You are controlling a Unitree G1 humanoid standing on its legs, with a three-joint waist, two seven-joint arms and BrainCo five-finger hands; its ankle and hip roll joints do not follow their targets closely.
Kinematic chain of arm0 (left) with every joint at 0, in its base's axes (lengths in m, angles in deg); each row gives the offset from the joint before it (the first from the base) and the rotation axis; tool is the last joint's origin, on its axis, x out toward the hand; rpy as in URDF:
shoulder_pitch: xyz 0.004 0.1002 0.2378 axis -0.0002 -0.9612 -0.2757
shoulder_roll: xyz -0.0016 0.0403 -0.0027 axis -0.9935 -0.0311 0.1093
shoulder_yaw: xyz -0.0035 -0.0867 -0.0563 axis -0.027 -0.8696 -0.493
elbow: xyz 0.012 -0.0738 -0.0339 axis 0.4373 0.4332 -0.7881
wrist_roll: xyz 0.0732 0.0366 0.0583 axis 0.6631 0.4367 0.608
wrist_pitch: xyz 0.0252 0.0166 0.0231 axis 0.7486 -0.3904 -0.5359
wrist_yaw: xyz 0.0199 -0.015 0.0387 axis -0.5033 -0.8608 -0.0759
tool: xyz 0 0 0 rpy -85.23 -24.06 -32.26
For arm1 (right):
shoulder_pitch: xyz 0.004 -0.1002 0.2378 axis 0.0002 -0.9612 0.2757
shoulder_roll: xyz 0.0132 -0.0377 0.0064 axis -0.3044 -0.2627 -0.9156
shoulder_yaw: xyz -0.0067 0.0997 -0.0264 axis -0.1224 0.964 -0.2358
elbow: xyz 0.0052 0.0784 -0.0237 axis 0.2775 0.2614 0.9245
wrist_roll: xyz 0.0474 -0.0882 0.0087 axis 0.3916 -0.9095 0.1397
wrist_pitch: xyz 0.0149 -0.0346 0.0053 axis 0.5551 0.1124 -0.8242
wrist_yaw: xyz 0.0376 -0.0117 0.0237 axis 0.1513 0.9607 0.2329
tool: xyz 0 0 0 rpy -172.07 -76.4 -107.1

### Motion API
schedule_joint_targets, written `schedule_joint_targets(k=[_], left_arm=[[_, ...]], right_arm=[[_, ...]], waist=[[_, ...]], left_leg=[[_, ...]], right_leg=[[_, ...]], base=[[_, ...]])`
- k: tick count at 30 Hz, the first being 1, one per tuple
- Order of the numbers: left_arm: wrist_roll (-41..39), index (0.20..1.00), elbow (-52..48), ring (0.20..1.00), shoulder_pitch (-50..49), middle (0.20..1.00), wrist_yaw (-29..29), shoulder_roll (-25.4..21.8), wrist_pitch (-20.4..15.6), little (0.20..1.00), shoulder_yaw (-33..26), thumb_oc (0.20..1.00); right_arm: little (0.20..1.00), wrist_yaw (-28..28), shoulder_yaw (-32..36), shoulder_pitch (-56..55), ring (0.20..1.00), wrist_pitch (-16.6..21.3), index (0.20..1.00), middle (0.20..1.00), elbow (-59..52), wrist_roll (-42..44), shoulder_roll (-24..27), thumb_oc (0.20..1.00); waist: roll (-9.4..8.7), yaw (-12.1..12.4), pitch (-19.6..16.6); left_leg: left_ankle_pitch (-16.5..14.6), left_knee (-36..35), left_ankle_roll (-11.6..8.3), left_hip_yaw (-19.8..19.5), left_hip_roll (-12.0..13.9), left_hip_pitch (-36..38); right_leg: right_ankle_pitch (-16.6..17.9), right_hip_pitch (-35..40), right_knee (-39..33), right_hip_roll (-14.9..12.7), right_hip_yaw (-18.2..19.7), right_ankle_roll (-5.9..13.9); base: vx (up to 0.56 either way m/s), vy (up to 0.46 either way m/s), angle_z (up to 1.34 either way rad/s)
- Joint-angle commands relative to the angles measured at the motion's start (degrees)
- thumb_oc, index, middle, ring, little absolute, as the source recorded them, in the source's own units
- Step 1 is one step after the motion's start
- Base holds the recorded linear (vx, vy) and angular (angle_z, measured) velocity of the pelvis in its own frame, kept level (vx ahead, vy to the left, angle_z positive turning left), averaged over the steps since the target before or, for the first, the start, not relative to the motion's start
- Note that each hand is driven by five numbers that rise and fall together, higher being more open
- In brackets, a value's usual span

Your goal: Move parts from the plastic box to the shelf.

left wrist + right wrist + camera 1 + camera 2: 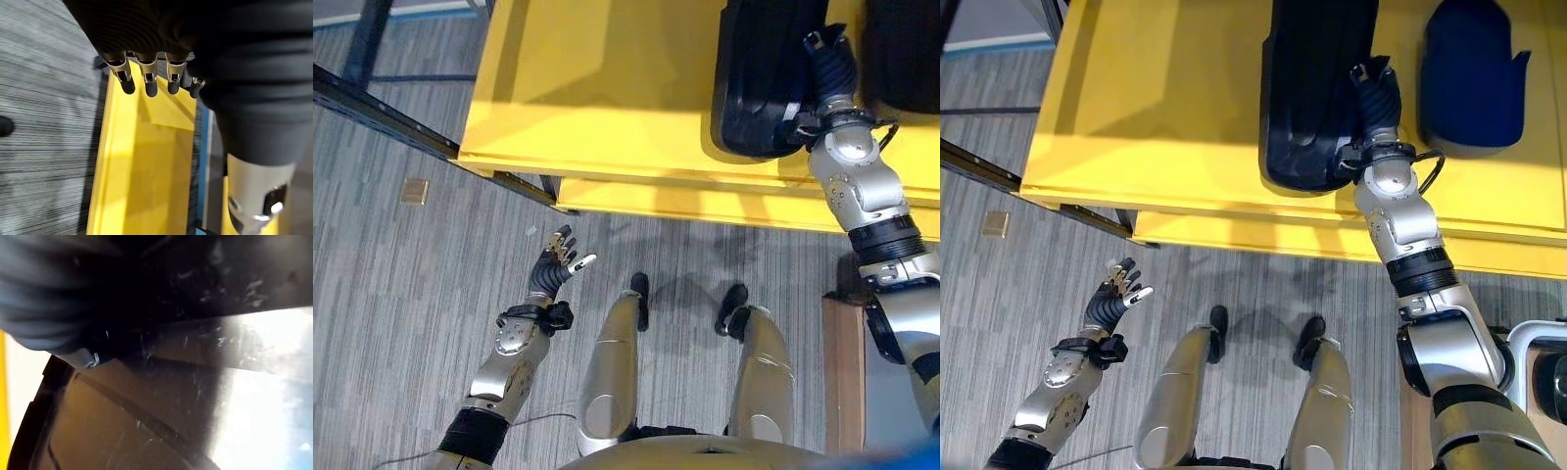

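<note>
A long black moulded part (pixel 1315 88) is over the yellow shelf (pixel 1165 117), its rounded end near the shelf's front edge. My right hand (pixel 1377 98) grips this part by its right side and is moving it, and its fingers are hidden against the dark plastic. The right wrist view sits very close to the part's glossy dark surface (pixel 146 421). A second dark blue part (pixel 1470 78) lies on the shelf to the right, apart from the hand. My left hand (pixel 557 260) hangs open over the floor below the shelf's front edge, its fingers (pixel 149 83) straight and holding nothing.
The shelf's lower yellow lip (pixel 705 204) juts out in front of me. A black frame rail (pixel 382 113) runs along the floor at the left, with a small tan tile (pixel 414 191) near it. A wooden block (pixel 843 367) stands at the lower right.
</note>
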Motion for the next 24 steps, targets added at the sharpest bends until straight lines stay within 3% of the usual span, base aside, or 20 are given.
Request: schedule_joint_targets(k=[1, 8, 13, 24], left_arm=[[-0.6, 1.0, -2.3, 1.0, -3.1, 1.0, -1.6, -1.0, -3.1, 1.0, 0.0, 1.0], [-1.8, 1.0, -0.7, 1.0, -1.4, 1.0, -2.6, -0.9, -4.1, 1.0, 0.9, 1.0], [-2.9, 1.0, -0.2, 1.0, 0.4, 1.0, -2.7, -1.6, -5.1, 1.0, 2.5, 1.0], [-4.5, 1.0, -0.1, 1.0, 2.3, 1.0, -2.8, -3.0, -5.8, 1.0, 4.1, 1.0]], right_arm=[[0.2, 1.9, 2.4, 5.1, 0.2, 7.1, 0.2, 0.2, -2.0, 2.0, 2.7, 0.2], [0.2, 3.1, 0.9, 11.2, 0.2, 7.6, 0.2, 0.2, 3.6, 2.6, 5.0, 0.2], [0.2, 1.9, -4.5, 20.1, 0.2, 6.7, 0.2, 0.2, 13.2, 3.2, 6.8, 0.2], [0.2, 0.3, -10.1, 30.2, 0.2, 4.8, 0.2, 0.2, 29.3, 4.9, 5.2, 0.2]], waist=[[-0.55, 0.6, -5.9], [-0.47, 0.5, -5.0], [-0.81, 0.8, -4.6], [-1.0, 1.9, -4.4]], left_leg=[[0.4, -2.9, -4.1, -1.4, 4.6, 1.8], [-0.2, -1.7, -4.0, -1.6, 4.4, 0.1], [-0.2, -2.2, -4.18, -1.5, 4.3, 0.3], [0.0, -3.4, -4.31, -2.3, 3.9, 1.0]], right_leg=[[0.4, 3.3, -4.4, -3.7, 3.2, 8.32], [-0.3, 0.9, -3.1, -3.9, 4.3, 8.2], [-0.4, 0.8, -3.5, -3.7, 4.6, 8.16], [-0.4, 2.4, -4.9, -3.1, 4.1, 8.16]], base=[[0.05, 0.017, 0.04], [0.01, 0.006, -0.03], [0.02, 0.0, -0.01], [0.02, -0.002, 0.0]])
